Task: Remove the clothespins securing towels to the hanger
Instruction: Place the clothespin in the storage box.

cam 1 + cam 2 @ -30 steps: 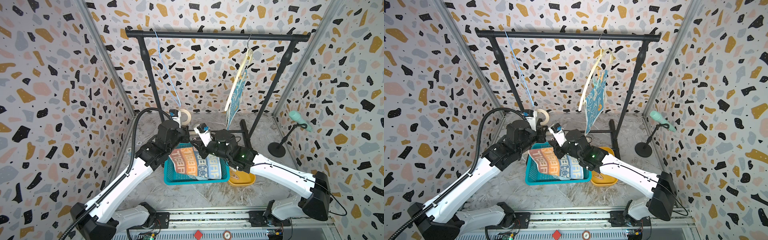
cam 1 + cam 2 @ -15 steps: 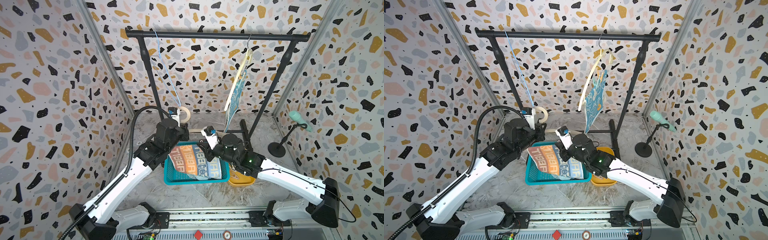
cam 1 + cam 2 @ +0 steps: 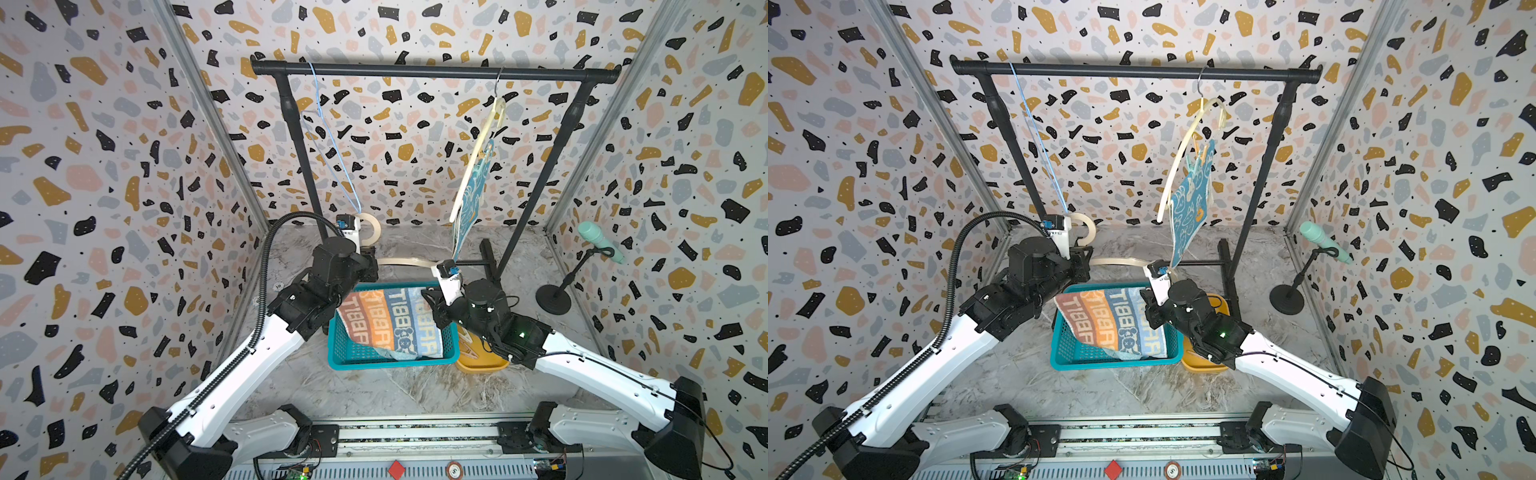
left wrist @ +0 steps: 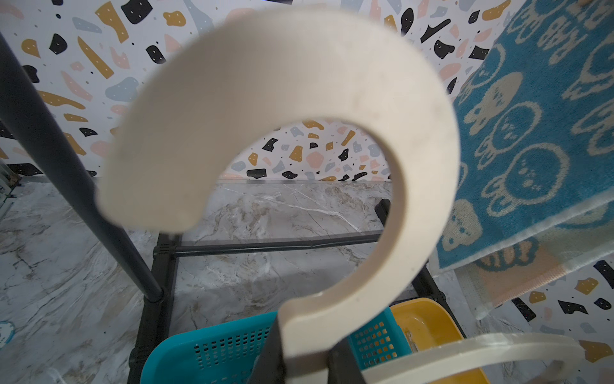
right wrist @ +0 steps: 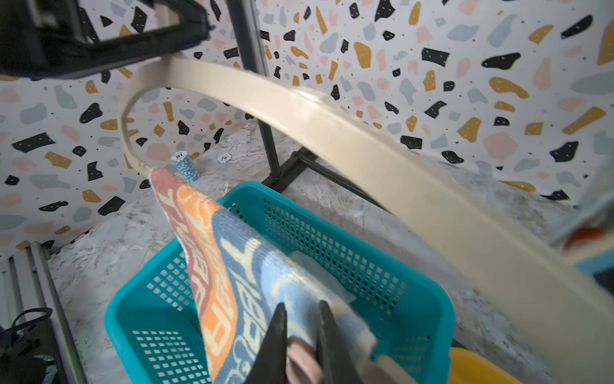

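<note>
My left gripper [image 3: 368, 254] is shut on the neck of a cream hanger [image 4: 299, 83], held high behind the teal basket [image 3: 390, 364]. Its arm [image 5: 365, 149] curves toward the right arm. The striped towel [image 3: 390, 320] [image 5: 219, 266] drapes into the basket, and its far corner meets the hanger's end. At the towel's near edge my right gripper [image 5: 300, 332] is shut on a pink clothespin [image 5: 300, 360]. The teal rabbit towel [image 3: 1190, 208] hangs from a second cream hanger [image 3: 1183, 137] on the rail, held by peach and mint clothespins [image 3: 1197, 160].
A bare blue wire hanger [image 3: 332, 158] hangs at the left of the black rail [image 3: 432, 71]. A yellow tray [image 3: 482, 362] stands right of the basket. The rack's feet [image 3: 488, 257] stand behind it, a mint microphone on a stand [image 3: 598, 237] at the right wall, and poker chips [image 5: 184, 163] by the left wall.
My right gripper has drawn back to the right and toward the front, its jaws still pinched together. The left arm and the hanger have barely moved.
</note>
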Robot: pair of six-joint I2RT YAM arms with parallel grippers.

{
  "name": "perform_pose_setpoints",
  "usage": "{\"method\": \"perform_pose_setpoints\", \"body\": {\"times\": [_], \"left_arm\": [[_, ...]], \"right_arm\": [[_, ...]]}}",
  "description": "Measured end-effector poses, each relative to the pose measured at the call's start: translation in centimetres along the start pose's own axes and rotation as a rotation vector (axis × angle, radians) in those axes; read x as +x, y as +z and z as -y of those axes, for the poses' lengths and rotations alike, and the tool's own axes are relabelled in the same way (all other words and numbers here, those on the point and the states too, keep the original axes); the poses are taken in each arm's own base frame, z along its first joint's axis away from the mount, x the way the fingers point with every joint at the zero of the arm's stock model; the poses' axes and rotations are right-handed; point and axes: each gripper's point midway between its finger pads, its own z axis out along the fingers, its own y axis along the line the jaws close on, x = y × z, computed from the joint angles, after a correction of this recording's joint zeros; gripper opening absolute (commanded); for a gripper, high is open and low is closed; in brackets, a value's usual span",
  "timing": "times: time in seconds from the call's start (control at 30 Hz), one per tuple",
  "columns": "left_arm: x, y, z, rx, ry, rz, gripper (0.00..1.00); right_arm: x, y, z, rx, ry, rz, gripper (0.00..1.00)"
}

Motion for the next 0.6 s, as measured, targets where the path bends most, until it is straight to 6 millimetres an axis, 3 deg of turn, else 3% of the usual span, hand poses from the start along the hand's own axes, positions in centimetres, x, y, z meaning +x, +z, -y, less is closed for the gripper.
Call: {"method": "perform_pose_setpoints", "body": {"times": [0.33,0.6], "left_arm": [[-1.0,-0.9,0.2,0.015,0.007,0.039,0.00],[-1.3,-1.0,0.3,0.021,0.009,0.053,0.00]], "right_arm": [[3.5,-1.5,4.5,0.128,0.094,-0.064,0.00],[4.8,-2.8,7.3,0.214,0.143,-0.076,0.00]]}}
